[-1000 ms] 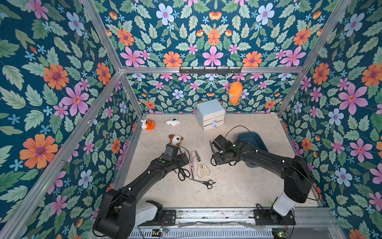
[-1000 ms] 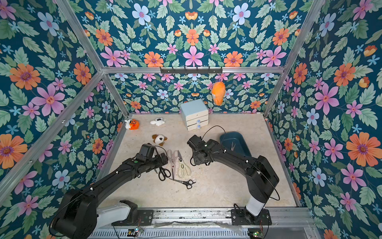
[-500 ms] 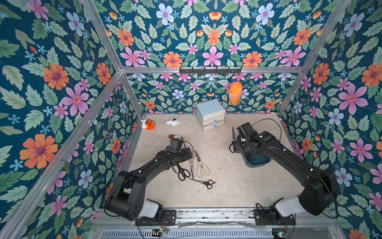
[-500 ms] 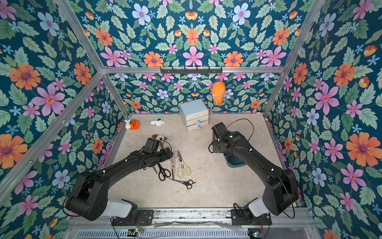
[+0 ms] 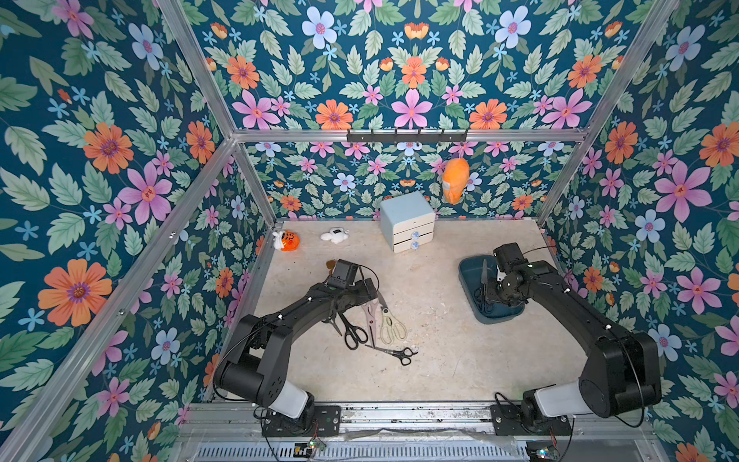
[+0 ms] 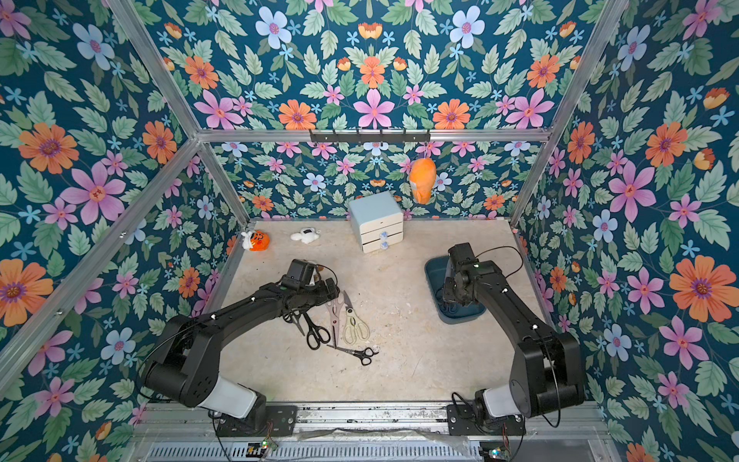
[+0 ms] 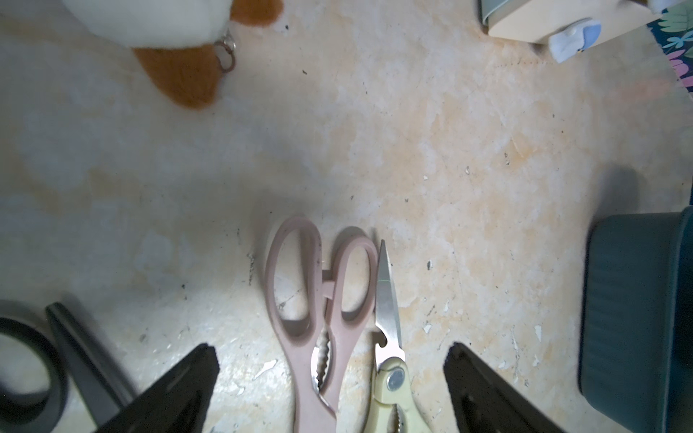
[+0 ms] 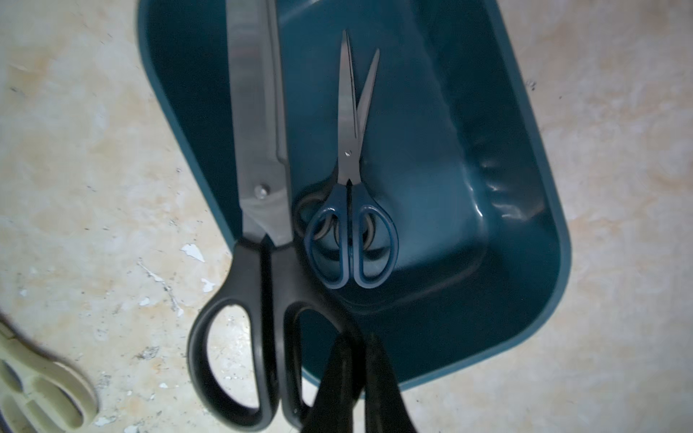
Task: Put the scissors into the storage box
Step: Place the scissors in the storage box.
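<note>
My right gripper (image 8: 358,348) is shut on one handle loop of the large black-handled scissors (image 8: 258,123). Their blade points to the back in a top view (image 5: 484,274), over the storage box (image 5: 468,280). The blade runs above the box's inner wall (image 8: 195,123), and the handles reach past the near rim. A dark blue pair (image 8: 350,232) lies inside the box. My left gripper (image 7: 330,348) is open and low over the pink scissors (image 7: 322,307) and the cream shears (image 7: 390,378), one finger on each side of them. A big black pair (image 5: 352,332) and a small black pair (image 5: 394,352) lie nearby.
A pale blue cabinet (image 5: 408,220) stands at the back. An orange plush (image 5: 455,180) hangs on the rear wall. An orange toy (image 5: 287,241) and a white toy (image 5: 335,236) lie at the back left. A brown-and-white plush (image 7: 180,56) lies just beyond my left gripper.
My right arm has carried the large black scissors from the table's middle to the right, over the storage box. My left gripper has shifted a little over the pink and cream pairs.
</note>
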Controlling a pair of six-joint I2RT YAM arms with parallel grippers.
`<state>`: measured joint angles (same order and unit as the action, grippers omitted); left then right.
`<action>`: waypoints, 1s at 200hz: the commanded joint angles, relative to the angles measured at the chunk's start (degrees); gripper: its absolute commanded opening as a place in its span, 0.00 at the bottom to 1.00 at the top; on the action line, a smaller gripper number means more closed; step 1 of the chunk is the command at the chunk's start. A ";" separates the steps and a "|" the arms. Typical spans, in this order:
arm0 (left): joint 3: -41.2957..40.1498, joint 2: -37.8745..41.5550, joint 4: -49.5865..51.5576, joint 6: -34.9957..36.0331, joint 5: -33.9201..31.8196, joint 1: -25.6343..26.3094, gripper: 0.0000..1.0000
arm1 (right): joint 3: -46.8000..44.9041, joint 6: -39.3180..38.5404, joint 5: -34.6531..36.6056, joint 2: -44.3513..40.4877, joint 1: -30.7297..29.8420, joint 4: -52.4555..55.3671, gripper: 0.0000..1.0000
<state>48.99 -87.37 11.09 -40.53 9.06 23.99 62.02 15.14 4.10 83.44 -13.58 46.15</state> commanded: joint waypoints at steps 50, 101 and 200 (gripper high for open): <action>0.84 1.77 3.04 1.54 -0.44 0.00 0.99 | 0.11 -7.70 1.40 6.70 2.88 -1.39 0.00; -0.84 4.71 4.63 1.47 -1.93 0.00 0.99 | 2.09 -9.19 0.13 13.44 5.29 -2.51 0.00; -3.99 7.83 5.17 1.19 -3.43 0.02 0.99 | 4.02 -4.47 -0.50 12.17 5.23 -3.07 0.19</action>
<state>45.17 -79.92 15.90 -39.94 6.20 23.99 64.58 8.60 3.16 97.56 -8.34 42.06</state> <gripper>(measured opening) 0.993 0.157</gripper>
